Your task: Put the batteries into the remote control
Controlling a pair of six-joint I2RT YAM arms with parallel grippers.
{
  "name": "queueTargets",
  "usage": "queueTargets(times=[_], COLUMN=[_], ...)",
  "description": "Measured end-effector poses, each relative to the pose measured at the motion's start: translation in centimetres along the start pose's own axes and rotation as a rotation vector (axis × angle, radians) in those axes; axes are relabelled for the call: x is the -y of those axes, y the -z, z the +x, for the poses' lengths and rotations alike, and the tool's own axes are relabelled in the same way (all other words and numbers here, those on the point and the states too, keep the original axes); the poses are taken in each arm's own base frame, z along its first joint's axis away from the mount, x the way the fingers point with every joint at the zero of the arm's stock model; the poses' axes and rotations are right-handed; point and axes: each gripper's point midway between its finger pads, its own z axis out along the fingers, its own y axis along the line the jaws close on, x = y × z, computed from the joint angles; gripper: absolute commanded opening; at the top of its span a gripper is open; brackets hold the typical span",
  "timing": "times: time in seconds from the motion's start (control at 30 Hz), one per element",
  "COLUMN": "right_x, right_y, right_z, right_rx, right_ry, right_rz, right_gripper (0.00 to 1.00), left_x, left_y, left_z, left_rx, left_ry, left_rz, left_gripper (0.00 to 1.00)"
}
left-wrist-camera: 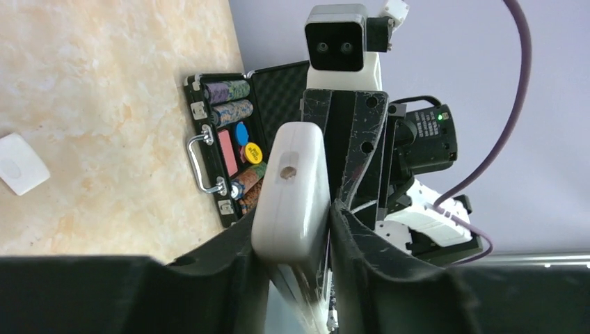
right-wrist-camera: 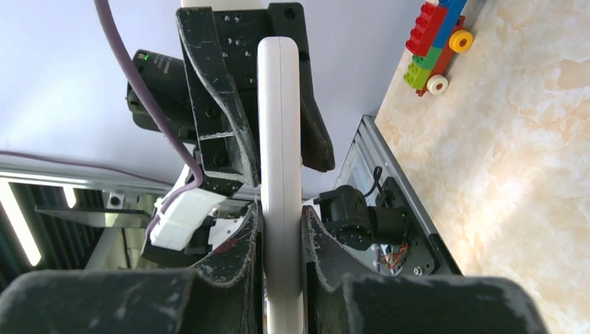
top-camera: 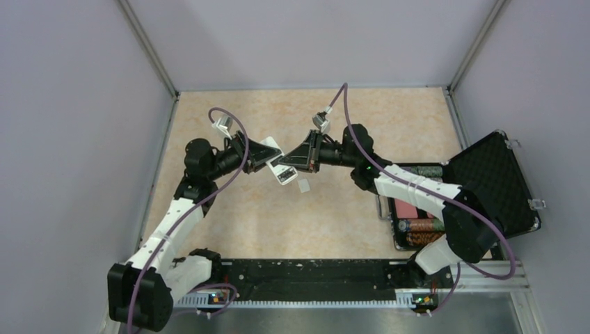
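The remote control (top-camera: pixel 279 164) is a slim white bar held in the air above the middle of the table, between both arms. My left gripper (top-camera: pixel 266 157) is closing on one end of it. My right gripper (top-camera: pixel 296 164) is shut on the other end. In the left wrist view the remote (left-wrist-camera: pixel 291 188) sits between my fingers (left-wrist-camera: pixel 369 243), with the right gripper just behind it. In the right wrist view the remote (right-wrist-camera: pixel 280 139) stands edge-on between my fingers (right-wrist-camera: pixel 240 243). No batteries show in any view.
A small white flat cover piece (top-camera: pixel 304 185) lies on the table under the remote; it also shows in the left wrist view (left-wrist-camera: pixel 21 164). An open black case (top-camera: pixel 494 182) with chip rolls and a pink deck stands at the right. A toy brick car (right-wrist-camera: pixel 435 42) is on the table.
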Motion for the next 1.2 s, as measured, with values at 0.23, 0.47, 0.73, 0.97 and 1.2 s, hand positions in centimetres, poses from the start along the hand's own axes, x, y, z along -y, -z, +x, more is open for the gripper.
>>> queueTargets(times=[0.23,0.47,0.73,0.97,1.2], right_x=[0.0,0.9,2.7,3.4,3.2], right_y=[-0.5,-0.5,0.1,0.9,1.3], right_z=[-0.2,0.0,1.0,3.0,3.7], right_rx=[0.007,-0.005,-0.060,-0.176,-0.232], right_ry=[-0.004,-0.041,-0.084,-0.017,0.044], right_rz=[-0.018,0.037,0.171,0.191,0.180], right_gripper=[0.02,0.39,0.80,0.86,0.85], left_x=[0.6,-0.3,-0.3,-0.8,-1.3], left_y=[0.1,-0.1,-0.5,-1.3,-1.6], left_z=[-0.3,-0.1,-0.1,0.0,0.2], left_rx=[0.024,-0.001,-0.049,-0.114,-0.151], left_ry=[0.042,0.072,0.031,0.056,0.079], left_rz=[0.011,-0.028,-0.058,-0.062,-0.069], left_gripper=[0.00,0.00,0.00,0.00,0.00])
